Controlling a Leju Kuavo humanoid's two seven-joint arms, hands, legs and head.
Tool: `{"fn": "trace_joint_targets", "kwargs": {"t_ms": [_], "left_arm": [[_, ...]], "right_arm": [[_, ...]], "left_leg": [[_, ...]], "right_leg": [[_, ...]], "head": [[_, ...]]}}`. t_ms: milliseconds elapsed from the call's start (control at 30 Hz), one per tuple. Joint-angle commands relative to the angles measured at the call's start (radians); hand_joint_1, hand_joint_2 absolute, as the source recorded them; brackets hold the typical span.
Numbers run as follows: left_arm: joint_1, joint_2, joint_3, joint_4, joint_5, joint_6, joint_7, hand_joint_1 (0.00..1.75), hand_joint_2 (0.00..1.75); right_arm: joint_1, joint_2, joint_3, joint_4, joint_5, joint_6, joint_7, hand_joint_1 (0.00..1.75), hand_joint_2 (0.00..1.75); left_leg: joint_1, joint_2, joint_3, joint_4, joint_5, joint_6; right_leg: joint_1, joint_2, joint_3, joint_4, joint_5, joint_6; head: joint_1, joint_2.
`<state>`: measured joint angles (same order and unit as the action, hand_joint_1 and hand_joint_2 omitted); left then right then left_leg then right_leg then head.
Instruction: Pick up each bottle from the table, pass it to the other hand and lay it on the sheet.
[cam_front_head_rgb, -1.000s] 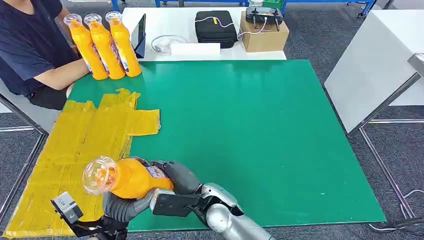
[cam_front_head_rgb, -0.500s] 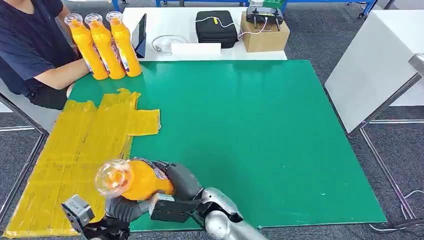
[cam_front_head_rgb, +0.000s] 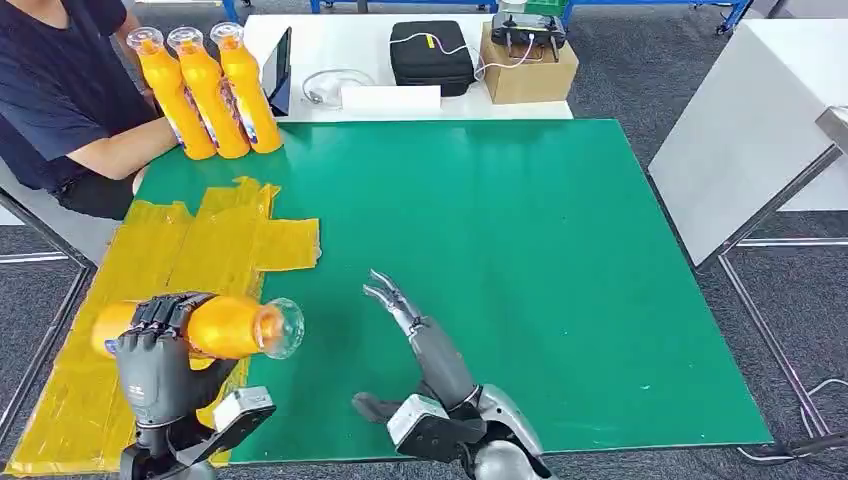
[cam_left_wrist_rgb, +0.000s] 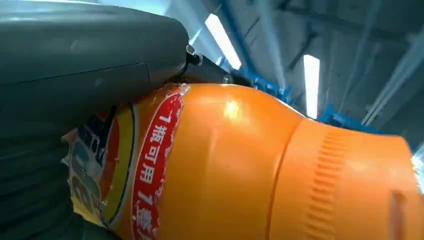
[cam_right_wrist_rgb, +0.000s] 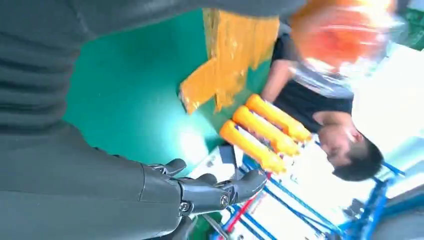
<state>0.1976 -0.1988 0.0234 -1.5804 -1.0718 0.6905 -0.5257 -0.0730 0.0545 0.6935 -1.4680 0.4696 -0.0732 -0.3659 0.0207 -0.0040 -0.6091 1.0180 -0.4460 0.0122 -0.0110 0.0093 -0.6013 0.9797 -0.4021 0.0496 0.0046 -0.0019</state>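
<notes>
Here, the scene view by view.

Head view, left hand: the left hand (cam_front_head_rgb: 160, 350) has its dark fingers (cam_front_head_rgb: 165, 312) wrapped over the body of an orange bottle (cam_front_head_rgb: 215, 327). The bottle lies sideways in the grip, its clear cap pointing away from the fingers toward the right hand. It looks turned flat so it can be laid down, not stood up.

Head view, sheet: the yellow sheet (cam_front_head_rgb: 170, 265) lies directly under the gripping fingers, on the green bench (cam_front_head_rgb: 520, 270). Whether the bottle touches the sheet cannot be told.

Head view, right hand: the right hand (cam_front_head_rgb: 425, 345) is near the bottle's cap but apart from it, fingers spread and straight, holding nothing, over bare green bench.

Head view, waiting bottles: three orange bottles (cam_front_head_rgb: 205, 90) stand upright in a row, well beyond both hands at the far edge of the bench, beside a person's arm (cam_front_head_rgb: 115, 150). They are likely the next ones to be picked up.

Left wrist view: the bottle (cam_left_wrist_rgb: 280, 170) is seen close up, its red and blue label (cam_left_wrist_rgb: 120, 165) pressed against the grey thumb (cam_left_wrist_rgb: 90, 55), a firm grip.

Right wrist view: the spread fingers (cam_right_wrist_rgb: 220, 192) hold nothing. Beyond them are the sheet (cam_right_wrist_rgb: 230, 60), the three bottles (cam_right_wrist_rgb: 265, 130) and the seated person (cam_right_wrist_rgb: 330, 120). The held bottle is a blur of orange.
</notes>
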Motion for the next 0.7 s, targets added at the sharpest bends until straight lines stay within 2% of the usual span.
{"fn": "trace_joint_targets", "kwargs": {"t_ms": [33, 67, 100, 233, 467, 500, 567, 600, 633, 700], "left_arm": [[-0.08, -0.045, 0.338, 0.271, -0.346, 0.008, 0.039, 1.75, 1.75], [-0.098, 0.039, 0.288, 0.267, -0.302, -0.036, 0.099, 1.75, 1.75], [-0.079, 0.01, 0.272, 0.335, -0.347, 0.008, 0.113, 1.75, 1.75], [-0.102, 0.079, 0.214, 0.491, -0.495, 0.008, 0.236, 1.75, 1.75], [-0.104, 0.083, 0.202, 0.514, -0.488, 0.008, 0.239, 1.75, 1.75], [-0.111, 0.112, 0.152, 0.555, -0.469, 0.008, 0.252, 1.75, 1.75], [-0.113, 0.125, 0.128, 0.578, -0.45, -0.009, 0.252, 1.75, 1.75], [-0.12, 0.126, 0.12, 0.593, -0.39, -0.033, 0.241, 0.0, 1.75], [-0.123, 0.131, 0.118, 0.593, -0.371, -0.045, 0.249, 0.0, 0.0], [-0.118, 0.137, 0.095, 0.574, -0.328, -0.048, 0.229, 0.0, 0.0]], "right_arm": [[-0.015, -0.086, -0.013, -0.058, -0.025, 0.003, -0.029, 0.0, 0.0], [-0.042, -0.081, 0.007, -0.046, -0.043, 0.002, -0.013, 0.0, 0.0], [-0.027, -0.09, -0.005, -0.052, -0.036, 0.002, -0.027, 0.0, 0.0], [-0.045, -0.086, -0.009, -0.035, -0.044, 0.012, -0.027, 0.0, 0.0], [-0.047, -0.086, -0.008, -0.035, -0.045, 0.014, -0.027, 0.0, 0.0], [-0.051, -0.087, -0.006, -0.032, -0.047, 0.018, -0.027, 0.0, 0.0], [-0.058, -0.085, -0.005, -0.025, -0.049, 0.022, -0.026, 0.0, 0.0], [-0.062, -0.081, -0.007, -0.018, -0.049, 0.025, -0.024, 0.0, 0.0], [-0.061, -0.078, -0.008, -0.016, -0.049, 0.026, -0.023, 0.0, 0.0], [-0.059, -0.075, -0.009, -0.013, -0.046, 0.026, -0.019, 0.0, 0.0]], "left_leg": [[-0.001, 0.001, 0.005, -0.002, -0.001, 0.001], [-0.001, 0.001, 0.004, -0.003, 0.0, 0.001], [-0.001, 0.001, 0.006, -0.003, 0.0, 0.001], [-0.002, 0.0, 0.005, -0.003, 0.0, 0.0], [-0.001, 0.0, 0.007, -0.002, -0.002, 0.001], [-0.001, 0.0, 0.008, -0.002, -0.002, 0.001], [-0.001, 0.0, 0.004, -0.002, -0.001, 0.0], [-0.001, 0.0, 0.003, -0.002, 0.0, 0.0], [-0.001, 0.0, 0.005, -0.002, -0.001, 0.0], [-0.001, 0.0, 0.005, -0.002, -0.001, 0.0]], "right_leg": [[0.0, -0.001, 0.005, -0.002, -0.001, -0.002], [-0.001, 0.0, 0.004, -0.001, -0.001, -0.001], [-0.001, 0.0, 0.005, -0.002, -0.001, -0.002], [-0.001, -0.001, 0.004, -0.002, 0.0, -0.001], [0.0, -0.002, 0.007, -0.001, -0.002, -0.003], [-0.001, -0.002, 0.007, -0.001, -0.003, -0.003], [0.0, -0.001, 0.004, -0.001, -0.001, -0.002], [0.0, -0.001, 0.003, -0.001, -0.001, -0.002], [0.0, -0.001, 0.005, -0.001, -0.001, -0.002], [0.0, -0.002, 0.005, 0.0, -0.002, -0.003]], "head": [[0.0, 0.0], [0.0, 0.0], [0.0, 0.0], [0.0, 0.0], [0.001, 0.0], [0.0, 0.0], [0.0, 0.0], [0.001, 0.0], [0.0, 0.0], [0.001, 0.0]]}}
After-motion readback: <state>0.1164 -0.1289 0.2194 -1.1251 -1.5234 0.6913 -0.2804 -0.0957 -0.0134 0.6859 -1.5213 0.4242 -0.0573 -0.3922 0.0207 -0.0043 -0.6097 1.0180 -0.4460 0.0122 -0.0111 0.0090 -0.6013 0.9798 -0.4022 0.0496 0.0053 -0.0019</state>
